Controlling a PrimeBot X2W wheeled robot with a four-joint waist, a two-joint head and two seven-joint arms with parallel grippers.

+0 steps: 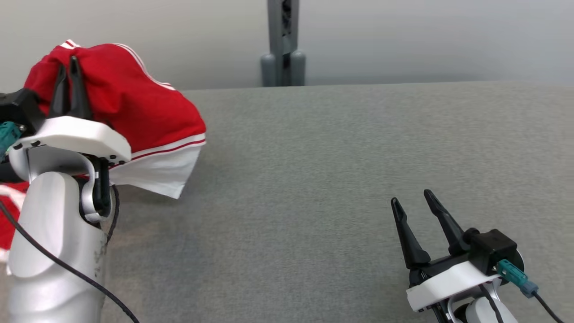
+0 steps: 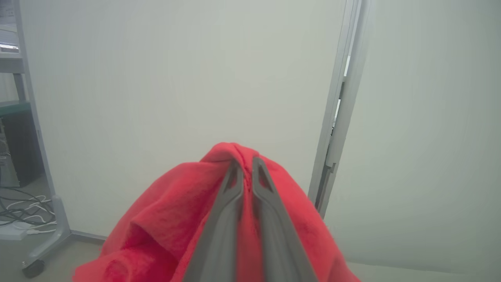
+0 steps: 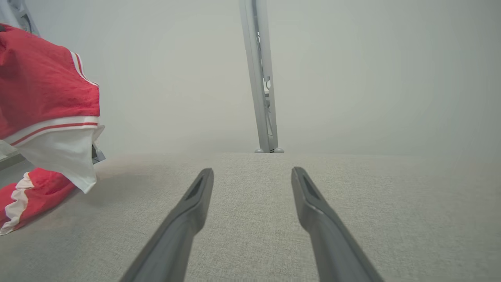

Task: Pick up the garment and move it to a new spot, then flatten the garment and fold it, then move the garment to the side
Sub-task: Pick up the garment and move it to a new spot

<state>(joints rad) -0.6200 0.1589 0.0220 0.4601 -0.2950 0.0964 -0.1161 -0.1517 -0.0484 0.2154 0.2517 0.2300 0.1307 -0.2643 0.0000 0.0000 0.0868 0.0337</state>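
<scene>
The garment (image 1: pixel 130 103) is red with white stripes and a white hem. It hangs in the air at the far left of the grey table (image 1: pixel 341 179), draped over my left gripper (image 1: pixel 68 63), which is shut on a bunch of its cloth. In the left wrist view the red garment (image 2: pixel 164 219) wraps around both closed fingers (image 2: pixel 219 219). More red and white cloth lies at the table's left edge. My right gripper (image 1: pixel 410 199) stands open at the lower right, low over the table, with nothing between its fingers (image 3: pixel 184 219).
A grey post (image 1: pixel 283 42) stands behind the table's far edge against a pale wall. In the left wrist view a wheeled frame leg (image 2: pixel 43 235) and loose cables (image 2: pixel 19 211) lie on the floor at the left.
</scene>
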